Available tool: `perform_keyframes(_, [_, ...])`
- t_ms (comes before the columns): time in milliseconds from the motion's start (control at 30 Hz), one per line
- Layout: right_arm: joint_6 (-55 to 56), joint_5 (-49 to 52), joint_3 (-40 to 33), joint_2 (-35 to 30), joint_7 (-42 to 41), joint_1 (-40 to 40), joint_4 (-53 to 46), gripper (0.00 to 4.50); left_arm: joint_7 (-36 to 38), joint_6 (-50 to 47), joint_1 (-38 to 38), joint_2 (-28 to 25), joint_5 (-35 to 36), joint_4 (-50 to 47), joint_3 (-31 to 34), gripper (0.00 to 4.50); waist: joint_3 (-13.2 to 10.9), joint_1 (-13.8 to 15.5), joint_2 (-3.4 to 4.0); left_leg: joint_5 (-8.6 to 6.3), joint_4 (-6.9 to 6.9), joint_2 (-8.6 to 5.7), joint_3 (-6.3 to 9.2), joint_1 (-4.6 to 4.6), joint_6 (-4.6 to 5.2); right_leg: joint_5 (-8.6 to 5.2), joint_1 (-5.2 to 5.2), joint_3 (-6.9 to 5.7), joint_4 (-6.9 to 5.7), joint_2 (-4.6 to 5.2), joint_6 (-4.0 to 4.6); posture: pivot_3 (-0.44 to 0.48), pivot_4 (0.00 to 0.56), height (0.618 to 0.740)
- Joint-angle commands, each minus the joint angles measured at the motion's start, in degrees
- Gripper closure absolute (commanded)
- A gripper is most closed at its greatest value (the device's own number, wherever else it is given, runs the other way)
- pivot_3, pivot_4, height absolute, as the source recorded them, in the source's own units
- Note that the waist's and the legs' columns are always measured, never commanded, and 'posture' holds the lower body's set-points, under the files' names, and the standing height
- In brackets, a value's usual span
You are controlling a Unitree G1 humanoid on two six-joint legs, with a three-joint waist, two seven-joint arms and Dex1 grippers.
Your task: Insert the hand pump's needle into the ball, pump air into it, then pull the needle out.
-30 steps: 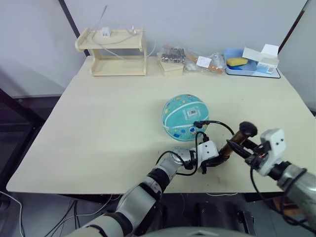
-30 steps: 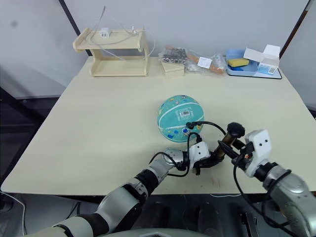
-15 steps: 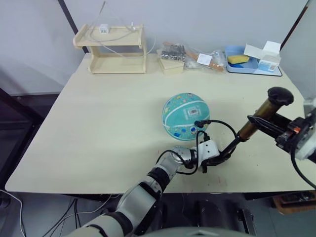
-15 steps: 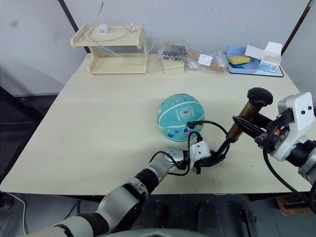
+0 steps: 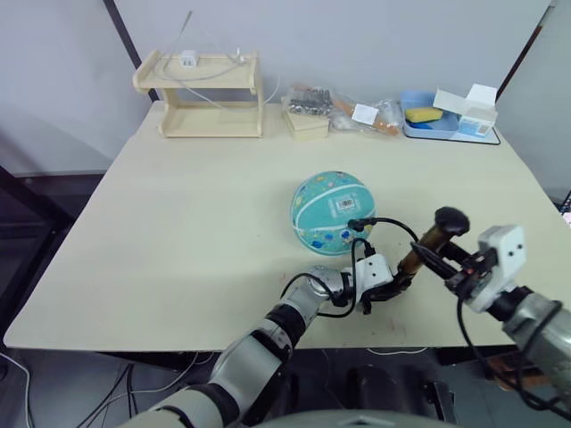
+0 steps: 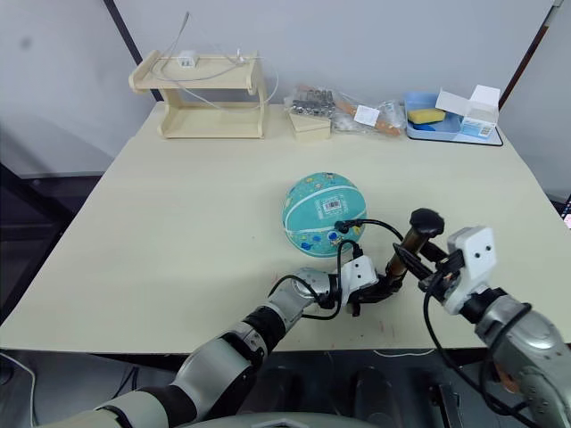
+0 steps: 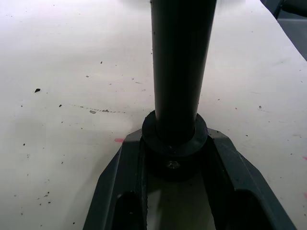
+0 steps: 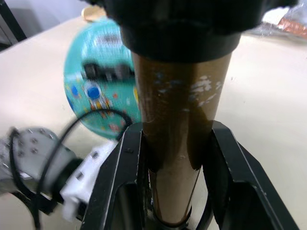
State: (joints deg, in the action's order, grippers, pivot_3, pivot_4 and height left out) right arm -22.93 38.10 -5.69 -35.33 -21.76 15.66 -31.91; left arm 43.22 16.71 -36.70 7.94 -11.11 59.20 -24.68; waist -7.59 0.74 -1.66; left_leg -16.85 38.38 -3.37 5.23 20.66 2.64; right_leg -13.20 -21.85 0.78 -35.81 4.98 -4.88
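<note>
While the left pincer (image 5: pixel 390 287) clamps the hand pump (image 5: pixel 416 258) base and the right pincer (image 5: pixel 443 267) grips its barrel beside the ball (image 5: pixel 334 212) on the bench (image 5: pixel 178 214), a skewed stroke could yank the hose (image 5: pixel 385 223) loose.

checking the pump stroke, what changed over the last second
The right gripper, shut on the hand pump, drew its upper part up and out to the right half a second ago, then pushed it back down toward the left gripper. The left gripper kept the pump's base pinned on the table. The ball and hose stayed put.
</note>
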Motion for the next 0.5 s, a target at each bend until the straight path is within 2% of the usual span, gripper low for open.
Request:
perform_keyframes(33, [1.6,-7.3,5.7,2.5,-2.4,2.4,10.3,3.52,0.7,-1.7,1.6,-0.1,-1.6,2.3,-0.9,3.43,0.0,0.0,0.0,0.0,0.0,0.02,0.02,-0.02,0.0,-0.06,0.02,-0.01,0.0,0.0,-0.1,0.0,0.15,0.74])
perform_keyframes(133, [2.4,-7.4,3.8,3.9,-3.0,1.8,9.5,3.52,0.8,-1.8,1.6,-0.2,-1.6,2.3,-0.9,3.44,0.1,0.0,0.15,0.0,0.0,0.02,0.04,-0.01,0.0,0.01,0.01,-0.03,-0.01,-0.01,0.02,0.0,0.15,0.74])
perform_keyframes(233, [0.4,-2.4,-2.5,3.8,-2.0,0.8,3.8,3.52,1.0,-1.8,1.4,-0.2,-1.5,2.4,-0.9,3.44,0.1,0.0,0.17,0.0,0.0,0.02,0.06,0.05,-0.01,0.03,0.0,-0.04,0.0,-0.01,0.05,0.0,0.15,0.74])
perform_keyframes(433, [-8.1,11.8,-17.2,-2.9,1.9,-2.6,-9.7,3.52,1.3,-1.8,1.3,-0.4,-1.5,2.7,-1.0,3.44,-0.4,0.2,0.97,0.0,0.02,-0.07,0.02,0.33,0.0,0.04,-0.19,0.03,0.01,0.11,0.04,0.0,0.15,0.74])
perform_keyframes(500, [-11.2,21.4,-24.6,-7.7,5.4,-4.6,-13.3,3.52,1.5,-1.8,1.3,-0.4,-1.5,2.9,-1.0,3.44,-0.6,0.2,1.15,0.01,0.01,-0.07,0.08,0.46,0.0,0.04,-0.3,-0.04,0.01,0.08,0.04,0.0,0.15,0.74])
